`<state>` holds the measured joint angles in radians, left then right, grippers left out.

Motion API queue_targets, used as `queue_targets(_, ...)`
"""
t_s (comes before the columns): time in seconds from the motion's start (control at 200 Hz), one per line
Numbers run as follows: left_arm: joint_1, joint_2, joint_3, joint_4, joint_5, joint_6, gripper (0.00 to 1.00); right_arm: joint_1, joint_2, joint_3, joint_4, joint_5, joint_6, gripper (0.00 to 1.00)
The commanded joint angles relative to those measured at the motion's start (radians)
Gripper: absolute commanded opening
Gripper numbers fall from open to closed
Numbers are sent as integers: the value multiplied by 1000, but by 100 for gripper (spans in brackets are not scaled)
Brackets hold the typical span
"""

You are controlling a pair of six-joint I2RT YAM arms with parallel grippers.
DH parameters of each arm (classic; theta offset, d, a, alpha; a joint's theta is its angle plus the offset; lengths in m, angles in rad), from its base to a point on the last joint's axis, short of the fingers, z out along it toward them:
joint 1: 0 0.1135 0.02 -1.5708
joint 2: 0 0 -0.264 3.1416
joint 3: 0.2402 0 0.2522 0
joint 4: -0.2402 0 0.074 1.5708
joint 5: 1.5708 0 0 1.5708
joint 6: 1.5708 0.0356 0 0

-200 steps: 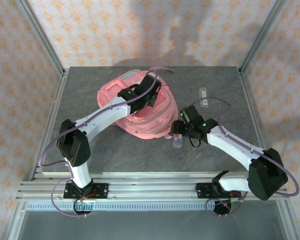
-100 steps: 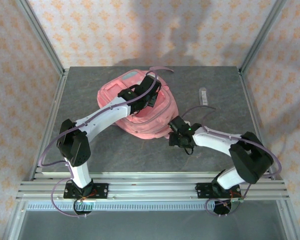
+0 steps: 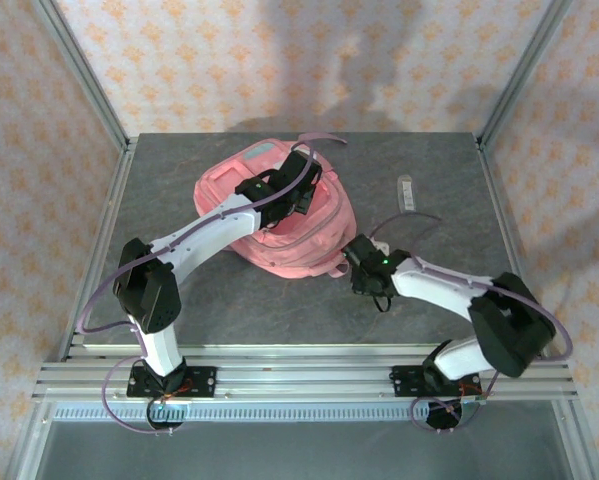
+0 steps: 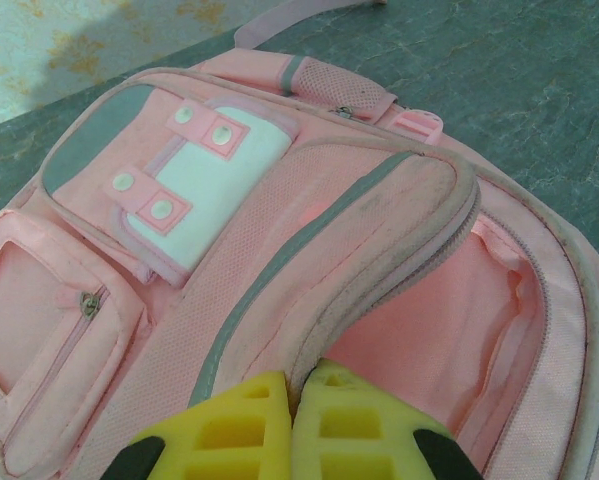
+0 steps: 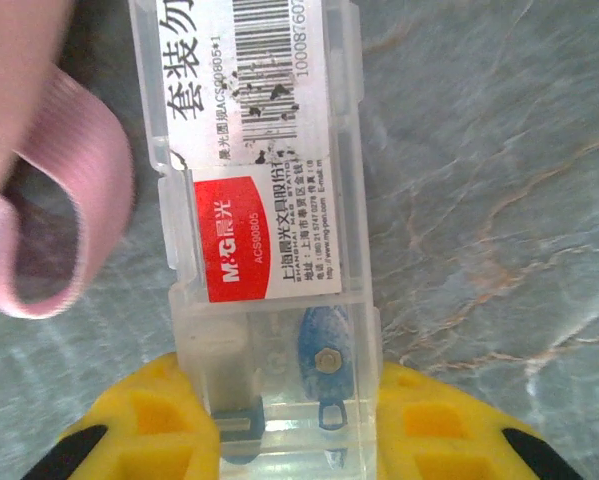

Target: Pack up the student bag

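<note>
Pink student bag [image 3: 297, 243] lies flat mid-bench [image 3: 439, 160], main pocket unzipped. Left gripper [image 4: 294, 420] is pinched closed on the pocket's rim. Right gripper [image 5: 279, 425] is clamped on a clear stationery case [image 5: 264, 150] lying on the bench, just beside the bag.

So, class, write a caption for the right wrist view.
Right hand pinches a clear plastic case beside a pink strap.

From above, the left arm [image 3: 209, 228] covers the middle of the student bag [image 3: 289, 256], and a slim clear thing [image 3: 406, 193] far right on the surface [image 3: 429, 160] is too small to identify. In the right wrist view the clear case [image 5: 264, 200] runs off the top and bottom edges; the pink strap [image 5: 54, 200] is blurred, cut at the left.
</note>
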<state>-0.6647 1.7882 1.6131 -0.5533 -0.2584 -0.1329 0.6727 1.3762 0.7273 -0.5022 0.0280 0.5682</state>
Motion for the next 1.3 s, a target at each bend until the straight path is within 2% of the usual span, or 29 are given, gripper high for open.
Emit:
queue_targets(0.0, 14, -57, 13, 51, -28, -13, 0, -12, -106, 38, -49, 51, -7, 15)
queue_targets(0.115, 14, -55, 13, 51, -26, -14, 0, -13, -146, 119, -68, 19, -51, 15)
queue_targets(0.22, 15, -58, 13, 55, -25, -15, 0, -10, -139, 193, -45, -63, -100, 15)
queue_targets(0.486, 19, -58, 35, 44, -13, -17, 0, 19, -24, 327, 81, -295, -199, 16)
queue_targets(0.666, 19, -65, 37, 39, -6, -23, 0, 8, 87, 404, 137, -362, -199, 16)
queue_targets(0.881, 25, -83, 33, 39, 3, -33, 0, -77, 202, 470, 219, -451, -125, 17)
queue_targets(0.971, 25, -87, 33, 42, 13, -37, 0, -102, 233, 506, 260, -482, -94, 26)
queue_targets(1.051, 25, -89, 33, 44, 18, -43, 0, -113, 262, 523, 315, -546, -66, 44)
queue_targets(1.111, 25, -89, 33, 45, 21, -47, 0, -113, 278, 524, 364, -591, -42, 52)
queue_targets(1.231, 26, -88, 28, 47, 27, -54, 0, -114, 319, 524, 405, -615, -26, 55)
queue_targets(1.296, 26, -88, 23, 47, 29, -55, 0, -114, 333, 512, 433, -640, -9, 47)
